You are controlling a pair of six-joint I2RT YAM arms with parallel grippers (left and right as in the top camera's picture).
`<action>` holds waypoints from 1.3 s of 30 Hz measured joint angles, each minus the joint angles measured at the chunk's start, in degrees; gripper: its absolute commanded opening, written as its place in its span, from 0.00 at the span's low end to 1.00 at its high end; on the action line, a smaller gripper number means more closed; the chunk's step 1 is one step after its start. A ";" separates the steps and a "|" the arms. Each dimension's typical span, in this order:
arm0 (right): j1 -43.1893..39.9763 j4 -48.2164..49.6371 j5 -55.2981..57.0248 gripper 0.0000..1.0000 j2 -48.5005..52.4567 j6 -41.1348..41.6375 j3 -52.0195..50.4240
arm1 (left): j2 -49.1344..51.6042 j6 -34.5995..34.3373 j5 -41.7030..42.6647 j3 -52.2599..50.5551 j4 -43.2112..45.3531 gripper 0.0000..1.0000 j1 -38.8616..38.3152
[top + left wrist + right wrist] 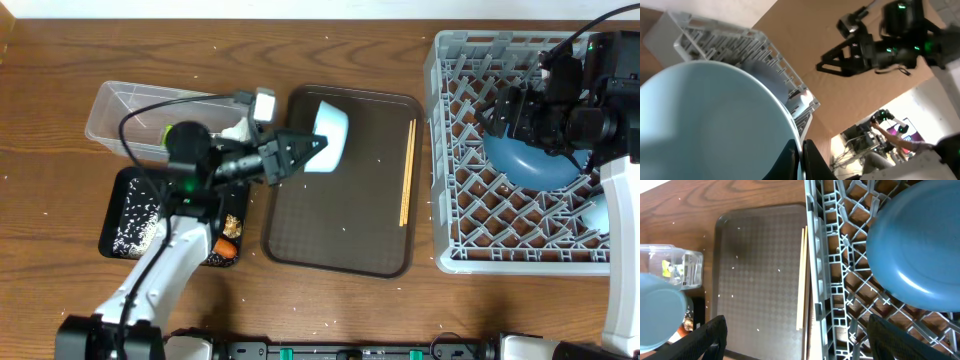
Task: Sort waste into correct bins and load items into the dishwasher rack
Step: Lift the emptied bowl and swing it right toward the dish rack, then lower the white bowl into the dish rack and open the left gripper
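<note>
My left gripper [312,147] is shut on the rim of the white bowl [330,130] and holds it tilted above the brown tray's far left corner. In the left wrist view the fingers [801,159] pinch the bowl's [705,120] edge. My right gripper [503,112] is open and empty over the grey rack [452,150], where the dark-blue bowl [535,162] leans. Its fingers [805,342] hang wide above the rack, beside the blue bowl. The chopsticks [407,172] lie along the tray's right edge. They also show in the right wrist view [801,280].
The clear tub [125,108] at the far left holds a wrapper [168,131]. The black tray [118,200] holds rice grains, a brown scrap [233,224] and the carrot [226,248]. The brown serving tray [340,230] lies mid-table. A pale cup [598,215] sits in the rack.
</note>
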 measured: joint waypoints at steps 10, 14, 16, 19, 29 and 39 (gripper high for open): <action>-1.40 3.17 1.03 0.82 0.00 2.40 0.02 | 2.25 2.64 -12.31 4.26 -7.32 0.06 -8.04; -6.75 4.48 1.77 0.82 0.00 5.55 0.00 | 3.61 1.36 -18.21 7.74 -1.84 0.06 -13.55; -9.05 4.44 1.79 0.82 0.00 6.51 0.00 | 5.64 0.20 -20.44 9.25 1.97 0.06 -15.93; -12.48 4.26 1.25 0.83 0.00 7.34 0.02 | 12.35 -3.78 -22.71 12.59 11.28 0.06 -19.10; -15.39 2.54 -0.46 0.83 0.00 8.39 0.00 | 39.28 -19.52 -25.07 32.74 21.40 0.06 -25.44; -15.39 2.38 -0.90 0.83 0.00 8.39 0.00 | 50.49 -29.27 -25.57 42.47 22.73 0.06 -26.97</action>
